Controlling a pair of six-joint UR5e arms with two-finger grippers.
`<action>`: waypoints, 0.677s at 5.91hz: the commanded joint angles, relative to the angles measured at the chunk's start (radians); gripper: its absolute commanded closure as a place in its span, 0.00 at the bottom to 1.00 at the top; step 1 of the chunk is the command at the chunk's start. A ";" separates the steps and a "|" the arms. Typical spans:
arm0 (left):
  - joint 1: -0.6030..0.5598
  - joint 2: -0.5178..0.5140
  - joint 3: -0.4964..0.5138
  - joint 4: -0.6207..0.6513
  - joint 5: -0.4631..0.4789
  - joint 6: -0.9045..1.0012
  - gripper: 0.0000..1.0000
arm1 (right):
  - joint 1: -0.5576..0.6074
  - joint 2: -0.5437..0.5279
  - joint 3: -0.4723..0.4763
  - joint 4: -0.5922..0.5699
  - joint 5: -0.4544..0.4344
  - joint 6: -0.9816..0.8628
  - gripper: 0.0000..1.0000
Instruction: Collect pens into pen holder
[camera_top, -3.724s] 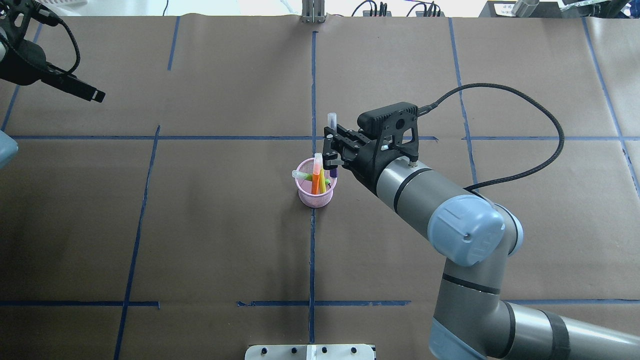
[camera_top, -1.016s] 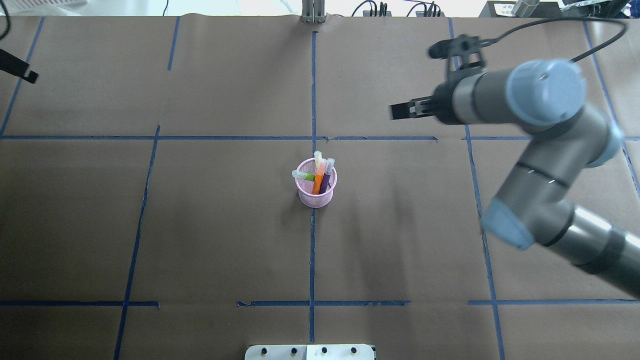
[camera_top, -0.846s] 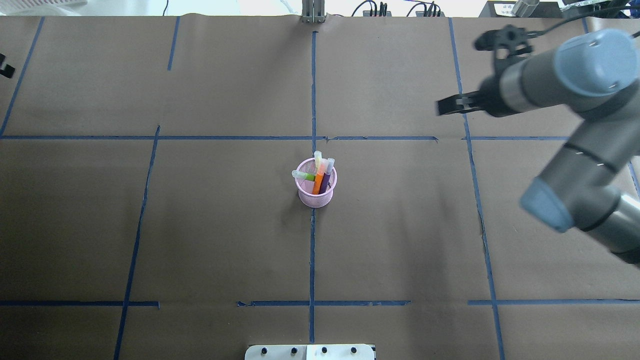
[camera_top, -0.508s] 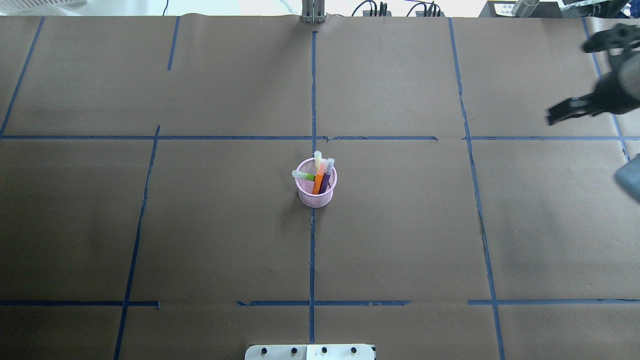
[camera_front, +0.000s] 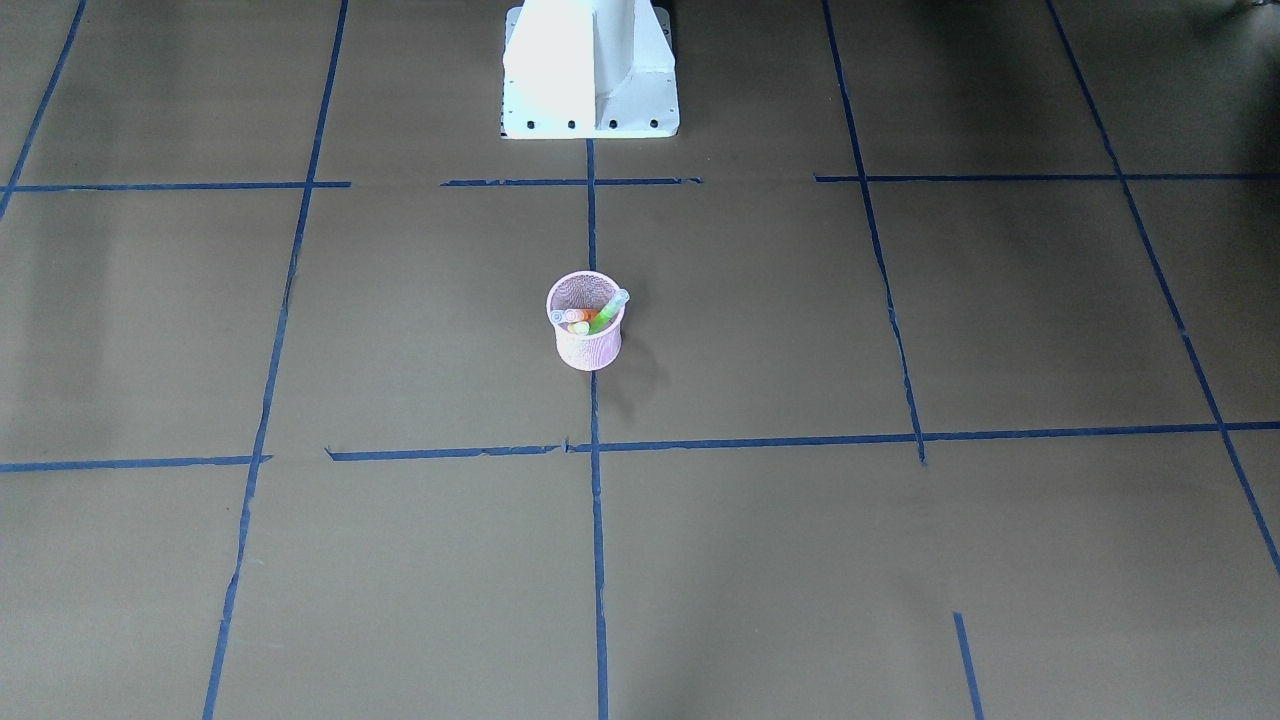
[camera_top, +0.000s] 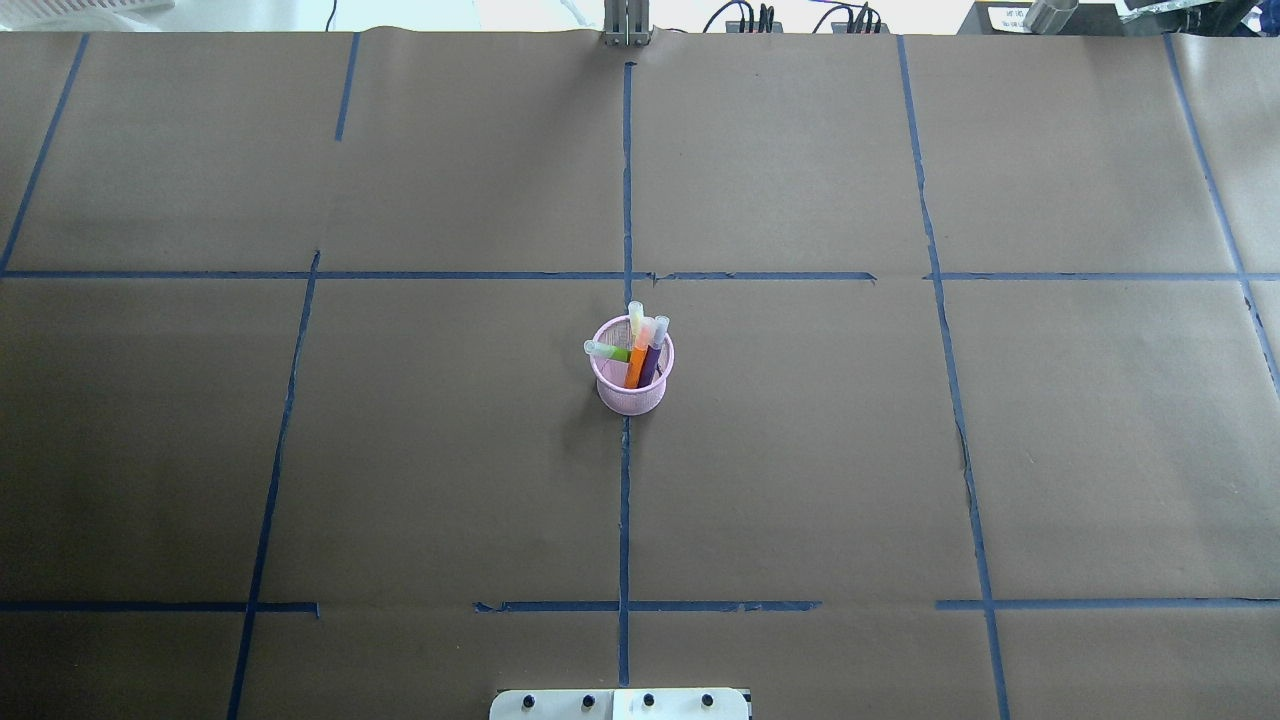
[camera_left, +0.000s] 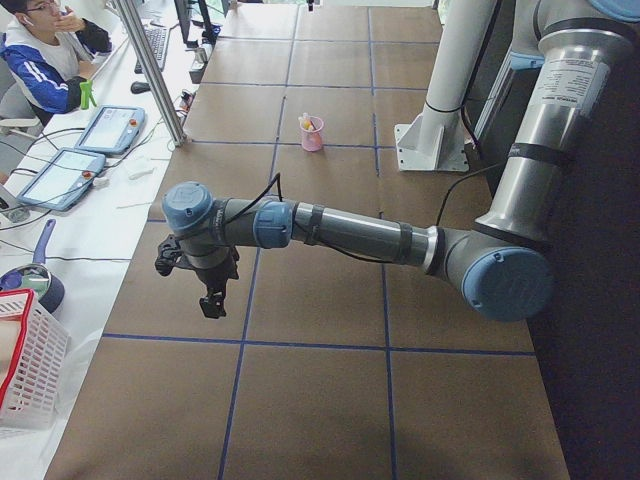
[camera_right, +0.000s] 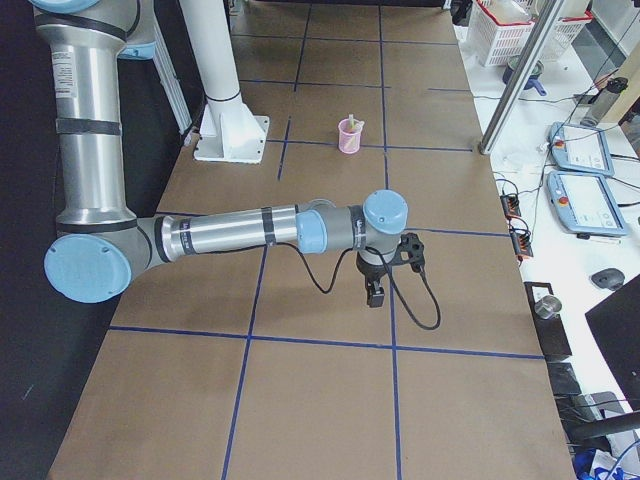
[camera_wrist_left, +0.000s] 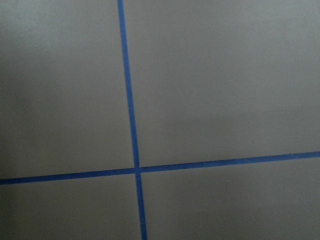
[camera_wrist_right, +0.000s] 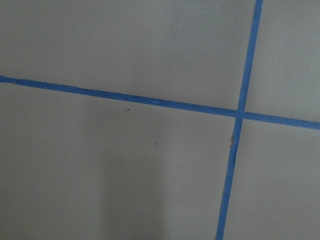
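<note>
Holder: pink mesh cup (camera_top: 630, 400), upright on the centre tape line (camera_top: 624, 500) of the table (camera_top: 300, 450), in front of the robot's base and well apart from both arms.
Pens: orange (camera_top: 635, 368), purple (camera_top: 650, 364) and green (camera_top: 619, 353) stand inside the holder, cap ends up. They are longer than the cup is deep, so each leans on the rim. Green tilts most, toward the robot's left. A yellowish cap (camera_top: 636, 314) rises just beside orange; I cannot tell whether it belongs to a fourth pen.
Left end: left gripper (camera_left: 212, 300) hangs fingers-down over the table's left end, far from the holder. Only the side camera shows it, so I cannot tell how far apart its jaws stand.
Right end: right gripper (camera_right: 375, 294) hangs the same way over the table's right end. It too shows only from the side, so its spread cannot be told.
Wrist cameras: both show only brown paper and crossing tape, which fits grippers aimed straight down away from the holder.
Progress: every pen in view is in the holder, so collecting looks done. The arms out at the ends read as a rest pose that keeps the centre unobstructed.
Risk: the cup looks light and its load is tall and leaning, so a knock on a cap could tip it.
</note>
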 joint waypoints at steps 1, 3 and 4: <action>-0.024 0.096 0.055 -0.041 -0.037 0.050 0.00 | 0.049 -0.020 -0.043 -0.001 0.022 -0.009 0.00; -0.024 0.124 0.040 -0.055 -0.029 0.036 0.00 | 0.101 -0.074 -0.051 0.009 0.025 -0.024 0.00; -0.026 0.138 0.011 -0.046 -0.032 0.036 0.00 | 0.155 -0.100 -0.040 0.011 -0.001 -0.070 0.00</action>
